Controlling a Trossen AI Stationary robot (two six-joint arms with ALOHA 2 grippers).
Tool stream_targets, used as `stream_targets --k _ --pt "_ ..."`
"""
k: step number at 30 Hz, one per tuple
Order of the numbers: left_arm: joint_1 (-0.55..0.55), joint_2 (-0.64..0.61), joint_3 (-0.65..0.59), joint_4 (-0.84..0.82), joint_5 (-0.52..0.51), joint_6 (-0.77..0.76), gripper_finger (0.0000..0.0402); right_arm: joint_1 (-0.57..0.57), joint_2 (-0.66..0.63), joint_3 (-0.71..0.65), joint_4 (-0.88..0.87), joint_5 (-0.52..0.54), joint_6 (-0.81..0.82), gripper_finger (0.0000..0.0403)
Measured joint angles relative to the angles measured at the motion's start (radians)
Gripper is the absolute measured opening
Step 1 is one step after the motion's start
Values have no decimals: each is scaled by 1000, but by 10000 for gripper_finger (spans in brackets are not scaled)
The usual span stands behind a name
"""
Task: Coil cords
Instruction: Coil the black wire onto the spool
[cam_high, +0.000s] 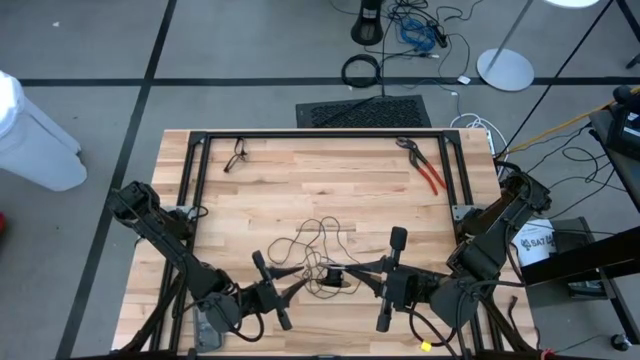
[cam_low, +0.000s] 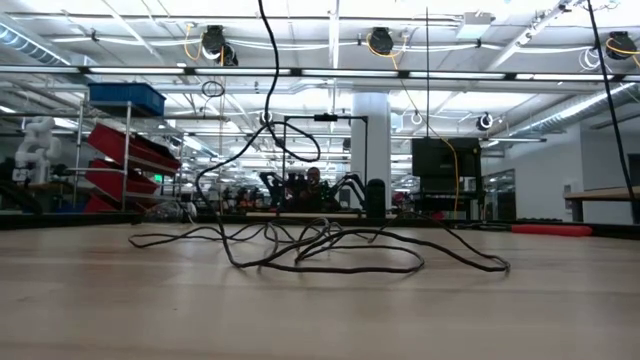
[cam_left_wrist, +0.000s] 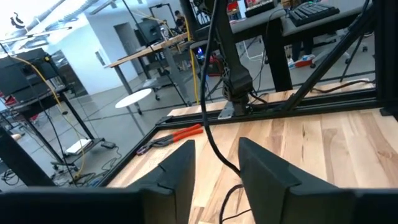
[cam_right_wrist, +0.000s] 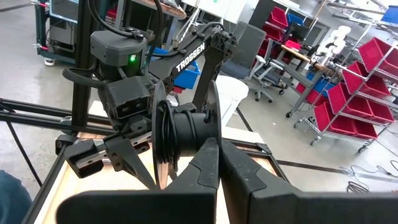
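Near the lower middle of the high view, the cord (cam_high: 318, 238) sprawls in loose black loops on the wooden table (cam_high: 300, 180), its tangle spreading up and left from the spot where the two grippers meet. The left gripper (cam_high: 300, 285) reaches in from the lower left, its fingers (cam_left_wrist: 180, 174) apart with a strand of the cord running up between them, not pinched. The right gripper (cam_high: 352, 274) comes in from the lower right with its jaws pressed together; in the right wrist view a dark spool-like bundle (cam_right_wrist: 186, 134) sits just at their tips, though whether it is actually clamped cannot be told. From table height the cord (cam_low: 330, 250) lies flat in low loops with one strand rising steeply out of the top of the frame. The loose slack lies on the left gripper's side, so that arm looks better placed to gather it toward the right gripper. Red-handled pliers (cam_high: 425, 167) rest well apart at the upper right of the table.
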Motion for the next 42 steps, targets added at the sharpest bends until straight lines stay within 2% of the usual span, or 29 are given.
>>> stream_targets --k 5,12,16,20,27,32,36,39,42 --pt "1 0 0 -2 -3 1 91 -5 0 0 -1 0 1 0" --pt "6 0 0 -37 -30 8 9 -37 0 0 -67 -8 57 0" --pt "32 0 0 -52 -57 13 12 -75 0 0 -105 -12 106 0" --pt "70 0 0 -76 -76 62 13 -123 0 0 -105 -89 133 0" --pt "177 -11 0 -238 -74 54 13 -230 2 -48 -100 -88 163 0" --pt "289 -42 0 -475 53 -85 13 -312 2 -58 -148 -88 164 0" --pt "373 -94 -4 -676 150 -207 13 -363 -32 -58 -256 -110 195 0" --pt "417 -160 -46 -696 209 -219 13 -400 -68 -58 -352 -136 215 0" --pt "467 -243 -105 -620 330 -163 13 -444 -98 -58 -399 -171 202 0"
